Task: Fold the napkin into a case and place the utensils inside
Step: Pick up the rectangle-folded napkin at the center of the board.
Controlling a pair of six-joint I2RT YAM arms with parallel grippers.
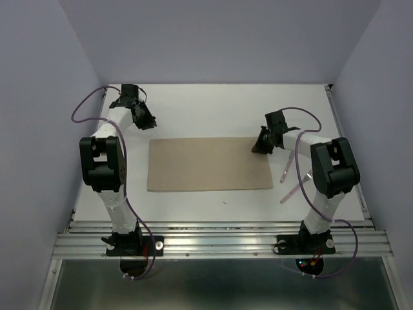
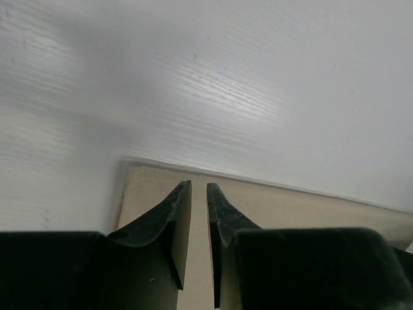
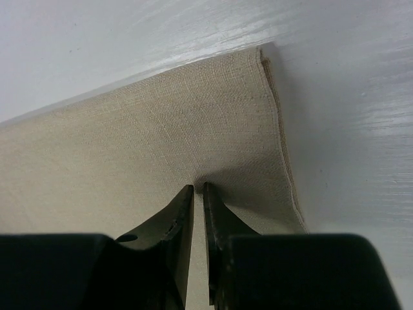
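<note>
Napkin (image 1: 210, 164) lies flat as a folded oblong in the middle of the table (image 1: 213, 113), its long side running left to right. My right gripper (image 3: 198, 187) is pinched almost closed on the napkin near its far right corner, and the cloth puckers up into the fingertips. My left gripper (image 2: 199, 186) hangs over the far left corner, a narrow gap between its fingers and nothing in them. The utensils (image 1: 288, 169) lie just right of the cloth, partly behind my right arm.

White table (image 1: 213, 110), pale walls (image 1: 219, 39) — metal rail (image 1: 219, 240)
</note>
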